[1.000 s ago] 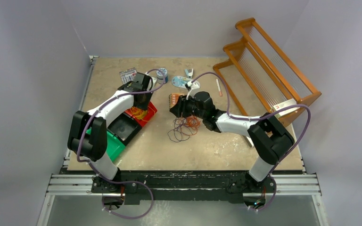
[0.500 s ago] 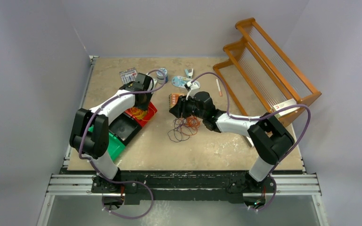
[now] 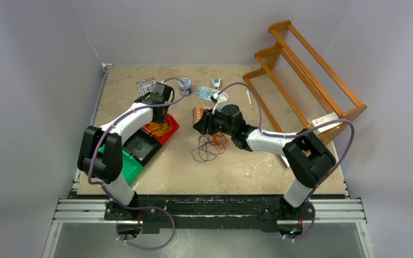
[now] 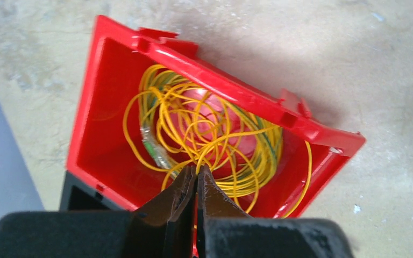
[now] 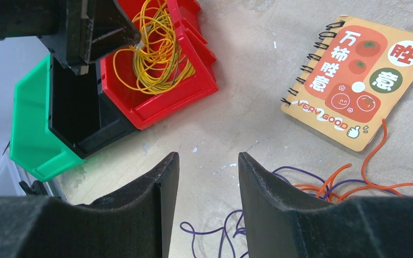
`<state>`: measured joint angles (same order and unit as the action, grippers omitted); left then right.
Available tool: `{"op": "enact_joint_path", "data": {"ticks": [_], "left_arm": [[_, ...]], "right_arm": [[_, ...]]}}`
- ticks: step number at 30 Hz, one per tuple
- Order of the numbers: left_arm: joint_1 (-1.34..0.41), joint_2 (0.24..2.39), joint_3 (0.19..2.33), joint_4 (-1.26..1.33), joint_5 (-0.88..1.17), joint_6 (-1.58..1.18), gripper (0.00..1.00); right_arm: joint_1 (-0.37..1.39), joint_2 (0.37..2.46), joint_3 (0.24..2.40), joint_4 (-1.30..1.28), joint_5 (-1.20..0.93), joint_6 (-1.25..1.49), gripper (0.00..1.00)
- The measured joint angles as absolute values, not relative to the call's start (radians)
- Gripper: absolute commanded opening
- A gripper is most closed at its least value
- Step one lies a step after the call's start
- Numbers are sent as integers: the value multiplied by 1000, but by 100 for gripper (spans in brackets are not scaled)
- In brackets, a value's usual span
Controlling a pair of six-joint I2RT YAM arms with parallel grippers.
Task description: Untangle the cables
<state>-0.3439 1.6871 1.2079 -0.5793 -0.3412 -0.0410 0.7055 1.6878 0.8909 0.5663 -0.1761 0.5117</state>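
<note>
1. Yellow cables [image 4: 204, 134] lie coiled in a red bin [image 4: 107, 107], directly below and ahead of the left end effector [image 4: 196, 180].
2. That end effector is clenched, its fingers pressed flat together with the tips down among the topmost loops. Whether a strand is caught between them cannot be told.
3. One yellow loop lies inside the bin's rim, to the right of the fingertips.
4. A black bin [image 5: 80, 113] touches the red one on the side nearer the left arm's base, and a green bin [image 5: 29, 129] sits just past the black one.
5. The right end effector [image 5: 208, 183] is released, its fingers apart with nothing between them, hovering over bare table [image 5: 247, 107].
6. Purple cables [image 5: 220, 231] and orange cables [image 5: 355, 185] lie tangled on the table, just below and to the right of its fingers.
7. A spiral notebook [image 5: 355, 80] lies ahead and to the right of it, with one orange strand running up over its near corner.
</note>
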Motion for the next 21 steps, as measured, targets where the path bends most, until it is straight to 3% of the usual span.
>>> {"op": "enact_joint_path", "data": {"ticks": [21], "left_arm": [[-293, 1650, 1195, -621, -659, -167, 0]], "right_arm": [[706, 1689, 901, 562, -177, 507, 47]]}}
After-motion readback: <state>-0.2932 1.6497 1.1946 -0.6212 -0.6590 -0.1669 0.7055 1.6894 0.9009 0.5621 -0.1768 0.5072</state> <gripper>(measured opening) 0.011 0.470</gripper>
